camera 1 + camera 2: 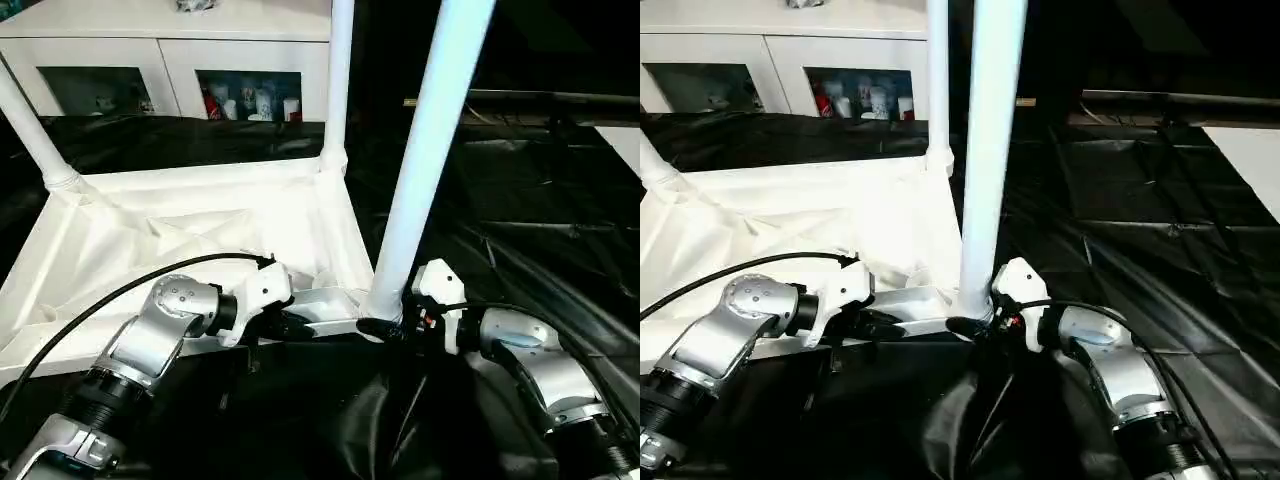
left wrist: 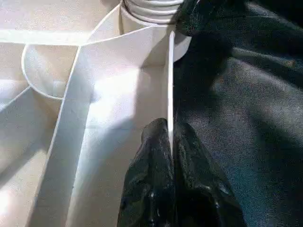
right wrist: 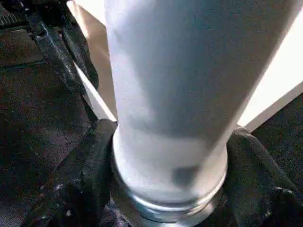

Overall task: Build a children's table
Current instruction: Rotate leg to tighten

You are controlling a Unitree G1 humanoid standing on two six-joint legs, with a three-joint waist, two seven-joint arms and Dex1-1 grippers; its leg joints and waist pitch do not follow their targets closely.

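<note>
Lying upside down on black sheeting (image 1: pixel 520 230), tabletop (image 1: pixel 200 225) has three legs up. Left gripper (image 2: pixel 170 137) is pinched shut on its near rim. Right gripper (image 3: pixel 170 156) straddles the base of the nearest leg (image 1: pixel 425 160), fingers on both sides. White cabinet (image 1: pixel 160 60) stands beyond both grippers.

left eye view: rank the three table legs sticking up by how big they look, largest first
1. Near leg, by the right gripper: thickest and longest, though nearness inflates it.
2. Far corner leg: thinner.
3. Left leg: the edge cuts it short; it looks about as thick as the far one, so their order is unsure.
</note>
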